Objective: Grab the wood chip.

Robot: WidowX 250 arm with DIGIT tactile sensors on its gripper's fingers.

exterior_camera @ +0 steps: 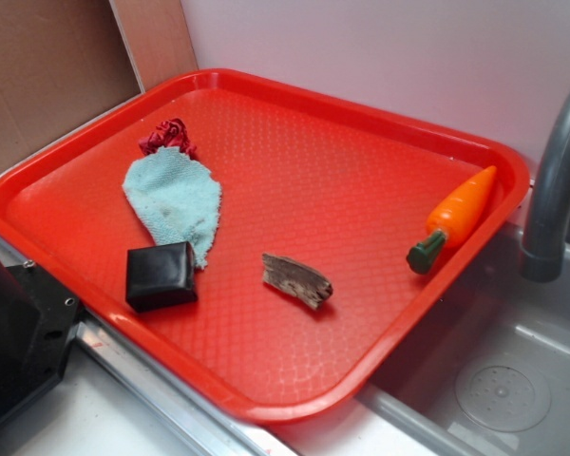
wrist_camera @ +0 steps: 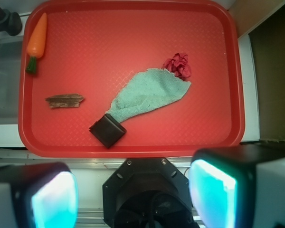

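Wood chip [wrist_camera: 65, 100] lies flat on red tray [wrist_camera: 133, 28], approx. 9 o'clock from tray centre in wrist view, long axis roughly left-right in that view. Nothing touches it. Black block [wrist_camera: 107, 129] sits at approx. 4 o'clock from chip, apart from it, one corner touching or overlapping teal cloth [wrist_camera: 147, 95]. Crumpled red rag [wrist_camera: 178, 65] sits at cloth's far end. Orange toy carrot [wrist_camera: 37, 40] lies near tray corner at approx. 11 o'clock from chip, well apart, beside grey faucet [exterior_camera: 557, 180].

Gripper [wrist_camera: 133, 192] hangs above tray's near edge, outside tray area; fingers [wrist_camera: 52, 199] spread wide, nothing between them. Not over chip.

Step in hand, by judgement: pre-approach; no reach begun, grasp not yet made.

Next move calls for:
1. Translate toward approx. 10 o'clock in wrist view until chip centres between fingers.
2. Rotate wrist approx. a quarter turn so fingers close across chip's narrow width.
3. Descend w/ jaws wide; chip is thin, so pads must get close to tray surface.
4. Keep clear of block during descent.
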